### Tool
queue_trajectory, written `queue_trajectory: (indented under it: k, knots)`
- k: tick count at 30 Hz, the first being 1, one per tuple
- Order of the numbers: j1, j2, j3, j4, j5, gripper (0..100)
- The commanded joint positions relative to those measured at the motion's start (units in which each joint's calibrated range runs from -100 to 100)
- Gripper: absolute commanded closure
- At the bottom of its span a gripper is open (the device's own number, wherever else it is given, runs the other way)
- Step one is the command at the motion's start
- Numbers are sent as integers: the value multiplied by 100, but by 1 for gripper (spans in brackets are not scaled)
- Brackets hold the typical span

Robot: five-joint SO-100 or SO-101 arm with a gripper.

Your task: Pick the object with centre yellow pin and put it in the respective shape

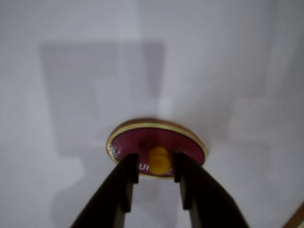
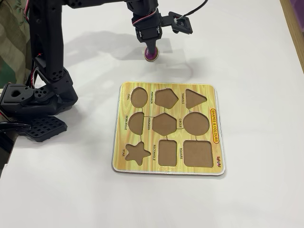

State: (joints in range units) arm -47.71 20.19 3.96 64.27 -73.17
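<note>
The object with centre yellow pin (image 1: 142,140) is a purple oval piece with a pale rim, lying on the white table; in the fixed view this piece (image 2: 151,56) is beyond the board's far edge. My gripper (image 1: 156,164) points down over it, one black finger on each side of the yellow knob (image 1: 159,160). Slim gaps show, so the jaws are open around the knob. In the fixed view the gripper (image 2: 151,49) covers part of the piece. The respective shape, the oval cut-out (image 2: 139,96), is empty at the far left corner of the yellow board (image 2: 214,137).
The board holds several other empty brown cut-outs, among them the circle (image 2: 196,123) and semicircle (image 2: 136,122). The black arm base (image 2: 33,97) stands at the left table edge. A brown edge (image 1: 297,217) shows at the wrist view's lower right corner.
</note>
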Motion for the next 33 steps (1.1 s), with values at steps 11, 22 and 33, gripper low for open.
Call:
queue_trajectory:
  k: [11, 22, 33]
  knots:
    - [25, -69, -153, -57, -5, 91]
    - [34, -61, -144, -48, 5, 94]
    - [34, -61, 54, -65, 21, 95]
